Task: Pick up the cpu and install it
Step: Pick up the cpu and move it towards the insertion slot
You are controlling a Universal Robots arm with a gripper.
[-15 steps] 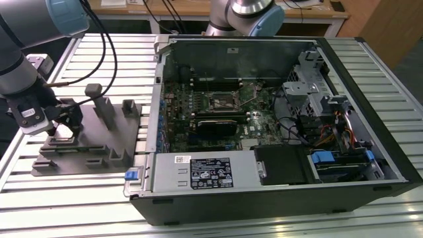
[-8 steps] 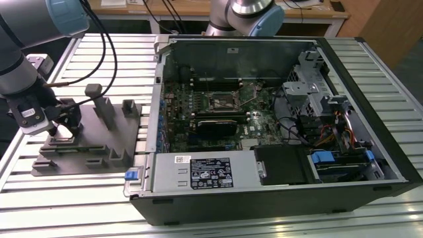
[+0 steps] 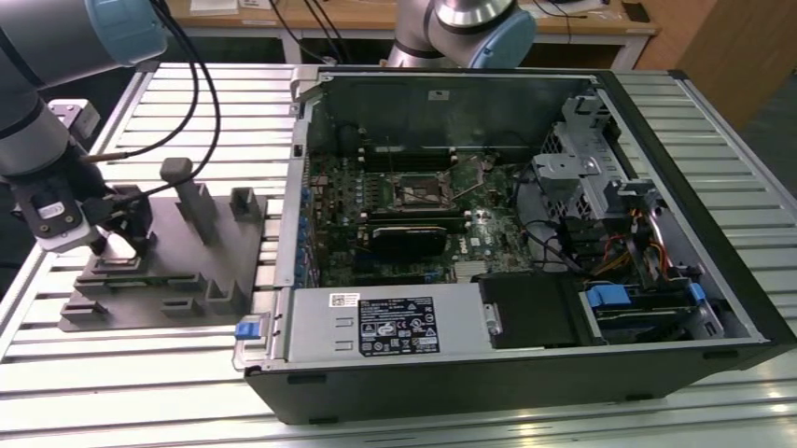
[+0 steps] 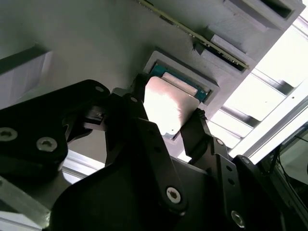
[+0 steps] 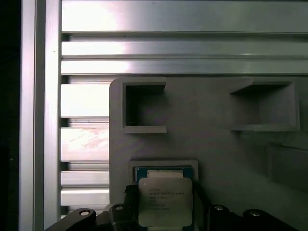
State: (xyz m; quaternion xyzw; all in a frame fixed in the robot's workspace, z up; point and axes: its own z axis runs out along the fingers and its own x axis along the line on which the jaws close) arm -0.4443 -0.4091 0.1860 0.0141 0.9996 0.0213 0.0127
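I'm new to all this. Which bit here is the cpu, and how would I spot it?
Start at the open computer case; at the exterior view's left of it a grey fixture plate lies. In both wrist views the cpu sits at a square pocket in that plate, the gripper's black fingers against its sides: the small flat silvery square among grey blocks.

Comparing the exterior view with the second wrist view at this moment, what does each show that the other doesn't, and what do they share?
Exterior view: the open computer case with its motherboard and power supply box, lying to the exterior view's right of the grey fixture plate.
Second wrist view: the cpu, pale and silvery, gripped by the tool at its square pocket.
Shared: the tool down at the fixture plate, and the slatted table underneath.
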